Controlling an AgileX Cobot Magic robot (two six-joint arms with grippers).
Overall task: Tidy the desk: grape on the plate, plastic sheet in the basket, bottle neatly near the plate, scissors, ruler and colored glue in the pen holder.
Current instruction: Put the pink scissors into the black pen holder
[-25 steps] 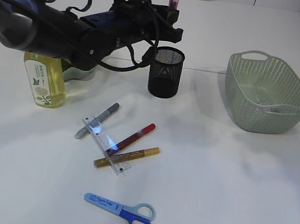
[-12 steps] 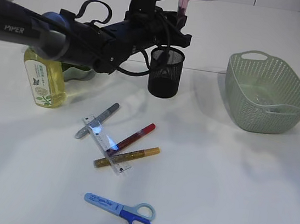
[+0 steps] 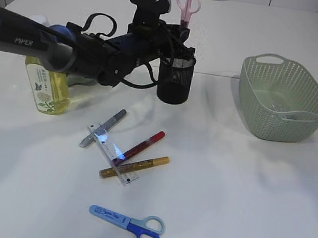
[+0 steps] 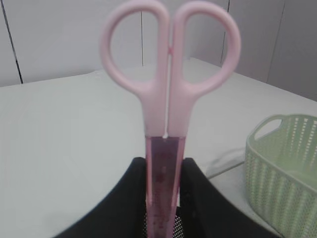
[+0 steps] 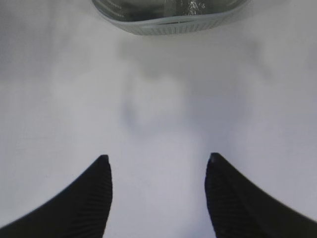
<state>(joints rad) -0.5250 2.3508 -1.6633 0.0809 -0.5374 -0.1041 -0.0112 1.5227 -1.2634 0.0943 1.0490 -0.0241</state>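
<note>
Going left to right across the exterior view: a yellow bottle (image 3: 47, 86) stands at the left edge of the white table (image 3: 225, 192), partly behind the left arm (image 3: 68, 48). That arm reaches right to the black mesh pen holder (image 3: 175, 77), where pink scissors (image 3: 187, 8) stand upright, handles up, blades down in the holder's mouth. In front lie a ruler (image 3: 113, 153) with three glue pens crossing it, silver (image 3: 104, 127), red (image 3: 140, 147) and gold (image 3: 135, 167), and nearer still blue scissors (image 3: 127, 223). At the right sits the green basket (image 3: 279, 99).

Only the left wrist view shows the grip: the left gripper (image 4: 164, 198) has its two black fingers (image 4: 133, 203) clamped on the pink scissors' translucent blade sheath, handles rising above them.

The right wrist view shows the right gripper (image 5: 157, 188): fingers apart over bare table, empty, the basket's rim just ahead with crumpled plastic sheet (image 5: 173, 9) inside.
</note>
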